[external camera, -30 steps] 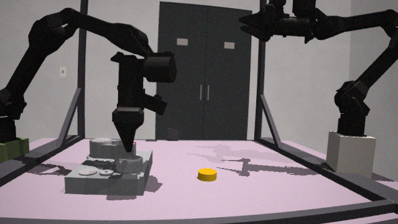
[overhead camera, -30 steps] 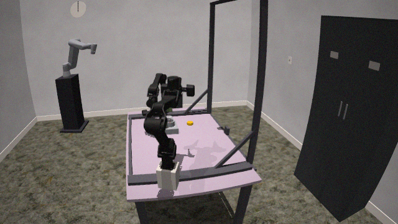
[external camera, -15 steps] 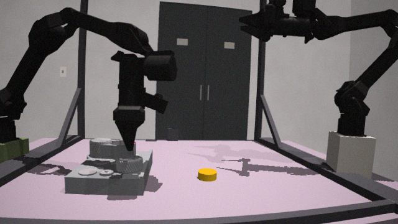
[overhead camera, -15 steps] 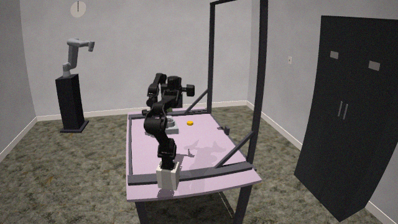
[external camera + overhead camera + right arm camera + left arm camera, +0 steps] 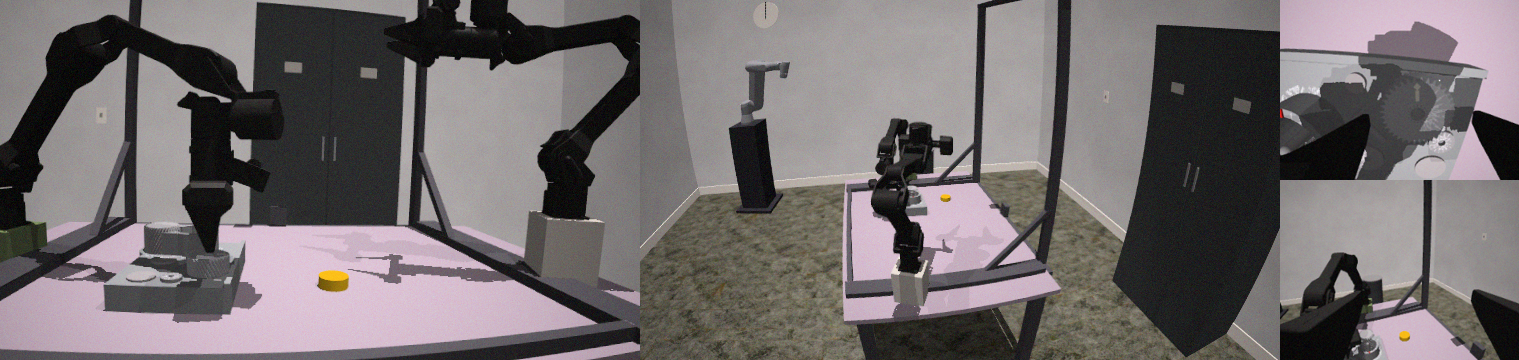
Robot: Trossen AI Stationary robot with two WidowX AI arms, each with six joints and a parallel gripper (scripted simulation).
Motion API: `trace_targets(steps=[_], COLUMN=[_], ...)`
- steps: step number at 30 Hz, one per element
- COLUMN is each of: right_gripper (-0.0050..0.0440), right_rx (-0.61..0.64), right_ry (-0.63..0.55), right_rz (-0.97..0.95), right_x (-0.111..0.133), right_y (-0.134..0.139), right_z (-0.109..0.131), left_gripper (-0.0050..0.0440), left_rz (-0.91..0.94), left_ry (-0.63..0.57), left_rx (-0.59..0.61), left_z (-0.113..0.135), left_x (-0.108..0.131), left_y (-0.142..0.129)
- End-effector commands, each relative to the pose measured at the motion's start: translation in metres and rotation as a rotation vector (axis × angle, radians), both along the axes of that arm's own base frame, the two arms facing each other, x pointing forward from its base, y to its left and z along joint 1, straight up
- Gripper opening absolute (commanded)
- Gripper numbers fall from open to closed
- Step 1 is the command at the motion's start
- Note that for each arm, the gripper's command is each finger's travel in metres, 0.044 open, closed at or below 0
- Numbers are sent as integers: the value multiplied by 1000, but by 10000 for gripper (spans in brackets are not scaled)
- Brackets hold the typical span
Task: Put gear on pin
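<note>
The gear with the painted arrow (image 5: 1411,110) lies flat on the grey fixture block (image 5: 175,287); in the exterior view the gear (image 5: 207,264) is at the block's near right corner. My right gripper (image 5: 1421,118) points straight down just above it, with open fingers standing on either side of the gear and not touching it. The arrow (image 5: 1416,92) points away from the camera's lower edge. A red mark (image 5: 1281,113) shows at the left edge of the right wrist view. My left gripper (image 5: 400,40) is open and empty, high above the table.
A larger gear (image 5: 165,237) stands at the back of the fixture, with two flat discs (image 5: 150,276) on its front. A yellow disc (image 5: 333,280) lies loose on the table. A small dark block (image 5: 278,216) sits at the far edge. Frame posts and rails surround the table.
</note>
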State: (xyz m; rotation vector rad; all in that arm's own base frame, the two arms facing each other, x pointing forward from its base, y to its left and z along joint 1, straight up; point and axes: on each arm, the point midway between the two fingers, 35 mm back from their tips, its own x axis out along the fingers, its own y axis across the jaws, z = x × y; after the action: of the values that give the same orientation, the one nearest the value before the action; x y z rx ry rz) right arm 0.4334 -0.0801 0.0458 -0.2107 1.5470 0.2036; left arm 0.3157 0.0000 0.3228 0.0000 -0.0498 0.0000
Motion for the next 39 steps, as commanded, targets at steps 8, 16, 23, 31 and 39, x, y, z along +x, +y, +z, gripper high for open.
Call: trace_targets(steps=[8, 16, 23, 31, 39], right_gripper=[375, 375, 375, 0, 0], right_rx=[-3, -3, -3, -3, -3], right_ry=[-9, -8, -7, -7, -7], right_rz=[1, 1, 1, 1, 1], right_x=[0, -1, 0, 0, 0], right_y=[0, 0, 0, 0, 0], right_z=[-13, -23, -26, -26, -25], left_gripper=[400, 400, 400, 400, 400], left_rz=[0, 0, 0, 0, 0], left_ry=[-25, -25, -25, -25, -25], left_rx=[0, 0, 0, 0, 0], left_z=[10, 10, 10, 10, 10], left_x=[-2, -2, -2, -2, -2], left_y=[0, 0, 0, 0, 0])
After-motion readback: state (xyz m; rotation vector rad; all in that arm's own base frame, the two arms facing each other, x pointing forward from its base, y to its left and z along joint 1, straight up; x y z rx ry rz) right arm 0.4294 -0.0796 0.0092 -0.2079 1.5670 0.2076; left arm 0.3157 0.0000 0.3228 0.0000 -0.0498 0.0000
